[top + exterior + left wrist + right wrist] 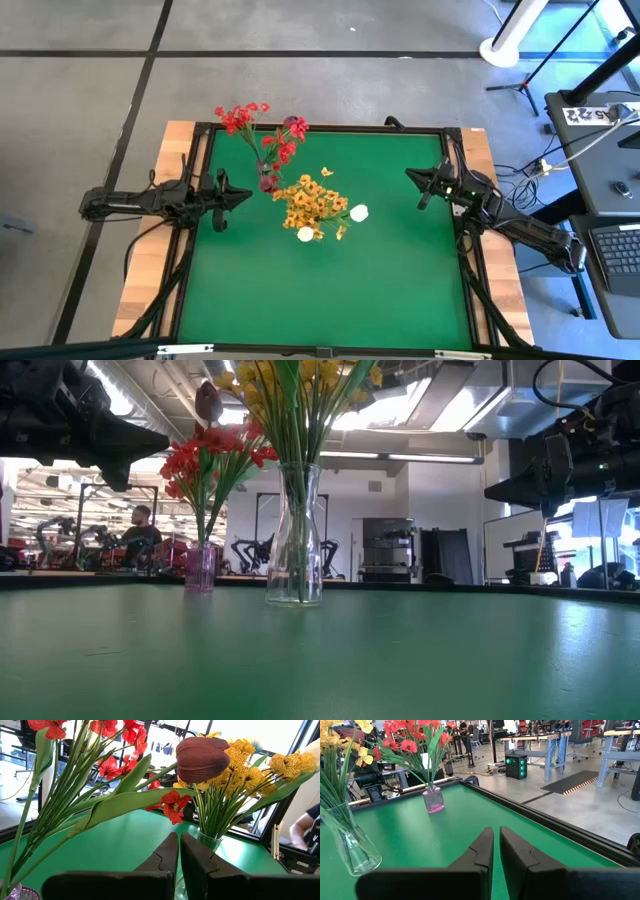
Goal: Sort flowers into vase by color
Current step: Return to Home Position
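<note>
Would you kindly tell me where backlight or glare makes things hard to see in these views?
Low view: bright ceiling lights behind leave the left gripper and right gripper as dark silhouettes. Left wrist view: bright light washes out the room behind the yellow flowers. High view: even light on the green table.

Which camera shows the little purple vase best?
The right wrist view: the purple vase stands whole and unblocked on the green table, red flowers rising from it. The low view shows it smaller, farther off than the clear vase. The high view sees just its top among stems. The left wrist view catches only its rim.
</note>
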